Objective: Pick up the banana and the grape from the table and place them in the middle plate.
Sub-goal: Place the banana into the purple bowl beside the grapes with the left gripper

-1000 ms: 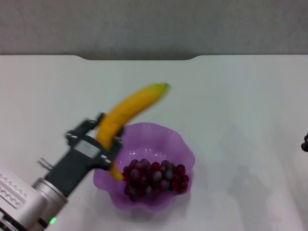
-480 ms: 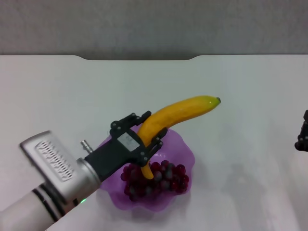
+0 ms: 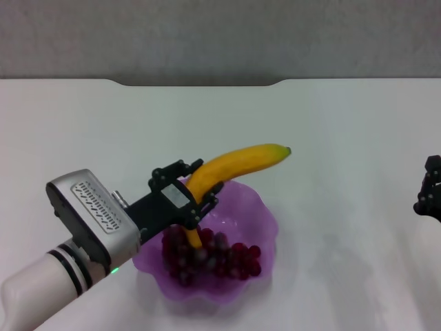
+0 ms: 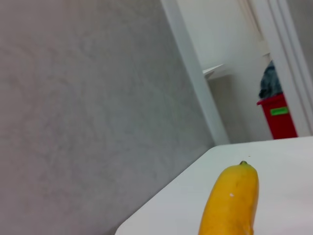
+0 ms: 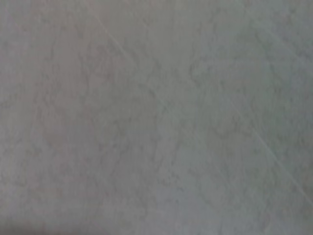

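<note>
A curved yellow banana [image 3: 238, 161] hangs above the purple scalloped middle plate [image 3: 260, 215], its green tip pointing to the far right. My left gripper [image 3: 200, 195] is shut on the banana near its stem end, over the plate's left part. The grape [image 3: 213, 256], a dark red-purple bunch, lies inside the plate under the gripper. In the left wrist view the banana [image 4: 230, 203] juts out over the white table [image 4: 274, 161]. My right gripper [image 3: 428, 189] stays at the right edge of the table [image 3: 344, 124], partly cut off.
The white table has a notched far edge [image 3: 200, 83] against a grey wall. A red bin [image 4: 277, 115] stands far off in the left wrist view. The right wrist view holds only a plain grey surface.
My left gripper carried the banana from the plate's left side over the plate, then lowered it slightly and back left. The banana's tip has swung from far to right and dropped.
</note>
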Controlling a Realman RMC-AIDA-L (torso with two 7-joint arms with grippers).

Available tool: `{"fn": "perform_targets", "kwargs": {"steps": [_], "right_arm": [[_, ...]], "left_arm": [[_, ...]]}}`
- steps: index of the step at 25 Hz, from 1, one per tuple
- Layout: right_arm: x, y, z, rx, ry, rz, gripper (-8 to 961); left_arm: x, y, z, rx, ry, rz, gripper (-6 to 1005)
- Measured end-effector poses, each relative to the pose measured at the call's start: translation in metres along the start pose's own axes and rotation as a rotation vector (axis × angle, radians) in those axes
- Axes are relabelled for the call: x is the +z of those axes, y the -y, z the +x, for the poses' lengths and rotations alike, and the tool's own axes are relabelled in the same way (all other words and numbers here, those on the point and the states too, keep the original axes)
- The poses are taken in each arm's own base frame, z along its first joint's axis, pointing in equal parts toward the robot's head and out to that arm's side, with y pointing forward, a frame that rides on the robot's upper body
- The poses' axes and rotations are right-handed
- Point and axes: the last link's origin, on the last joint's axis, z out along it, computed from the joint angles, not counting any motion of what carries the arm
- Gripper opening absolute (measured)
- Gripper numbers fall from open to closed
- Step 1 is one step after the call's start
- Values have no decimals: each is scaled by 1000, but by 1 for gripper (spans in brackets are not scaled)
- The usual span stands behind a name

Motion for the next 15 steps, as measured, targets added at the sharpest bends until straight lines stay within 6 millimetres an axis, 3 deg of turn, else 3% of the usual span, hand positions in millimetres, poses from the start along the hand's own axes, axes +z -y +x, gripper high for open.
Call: {"fn": "perform_targets", "kwargs": {"steps": [9, 15], "right_arm": [[0, 0, 0, 0, 0, 1, -1], [-2, 2, 2, 10, -4, 3, -1]], "left_arm": [[-19, -4, -26, 11, 107, 15, 528], [-24, -9, -30, 60, 122, 11, 540]]}}
